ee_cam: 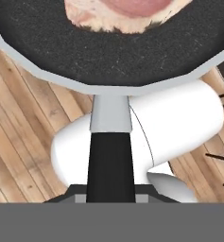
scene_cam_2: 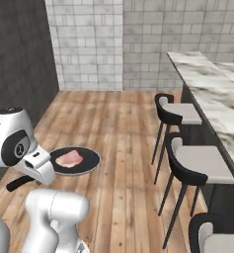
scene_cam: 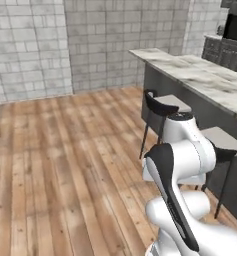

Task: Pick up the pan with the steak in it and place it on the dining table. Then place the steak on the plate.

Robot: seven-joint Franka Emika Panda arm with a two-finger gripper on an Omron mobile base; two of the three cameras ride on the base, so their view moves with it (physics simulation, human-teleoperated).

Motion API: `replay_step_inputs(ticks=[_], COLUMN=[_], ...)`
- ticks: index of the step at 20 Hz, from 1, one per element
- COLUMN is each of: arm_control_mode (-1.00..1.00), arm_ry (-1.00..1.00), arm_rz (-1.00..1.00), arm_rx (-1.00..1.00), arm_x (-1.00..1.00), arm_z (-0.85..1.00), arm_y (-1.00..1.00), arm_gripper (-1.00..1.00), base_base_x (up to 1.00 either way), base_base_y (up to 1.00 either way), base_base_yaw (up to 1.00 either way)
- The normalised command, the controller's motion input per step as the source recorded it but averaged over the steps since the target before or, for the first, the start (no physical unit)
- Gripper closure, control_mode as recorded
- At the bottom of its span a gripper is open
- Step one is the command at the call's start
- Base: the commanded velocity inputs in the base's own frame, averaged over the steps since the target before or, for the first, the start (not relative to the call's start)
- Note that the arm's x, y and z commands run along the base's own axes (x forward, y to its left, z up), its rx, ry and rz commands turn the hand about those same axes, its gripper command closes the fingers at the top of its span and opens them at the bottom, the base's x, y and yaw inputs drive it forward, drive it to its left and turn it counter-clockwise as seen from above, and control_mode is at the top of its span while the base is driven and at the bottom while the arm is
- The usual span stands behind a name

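claw point(ee_cam: 111, 198): clamped on the handle of the pan point(scene_cam_2: 75, 161) | pan: held level in the air above the wood floor point(scene_cam_2: 118, 128) | steak point(scene_cam_2: 69, 158): lying inside the pan | dining surface point(scene_cam_2: 212, 94): well apart to the right, stools point(scene_cam_2: 187, 163) along its front

The steak point(scene_cam_2: 69, 158) lies in the pan point(scene_cam_2: 86, 164), which hangs above the wooden floor point(scene_cam_2: 113, 128) at the left of the right base view. The bench point(scene_cam_2: 212, 94) runs along the right side, with stools point(scene_cam_2: 187, 163) lined up before it. A tiled wall point(scene_cam_2: 113, 44) stands behind.
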Motion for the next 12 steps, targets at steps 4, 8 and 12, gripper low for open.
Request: replay_step_inputs(ticks=[4,8,12], arm_control_mode=[1.0,1.0,1.0], arm_ry=[0.0,0.0,0.0], arm_rz=[0.0,0.0,0.0], arm_rx=[0.0,0.0,0.0], arm_x=[0.0,0.0,0.0], arm_z=[0.0,0.0,0.0], arm_y=[0.0,0.0,0.0], arm_gripper=[1.0,1.0,1.0], base_base_x=[0.06,0.06,0.06], base_base_y=[0.05,0.05,0.05], base_base_yaw=[-0.48,-0.48,-0.48])
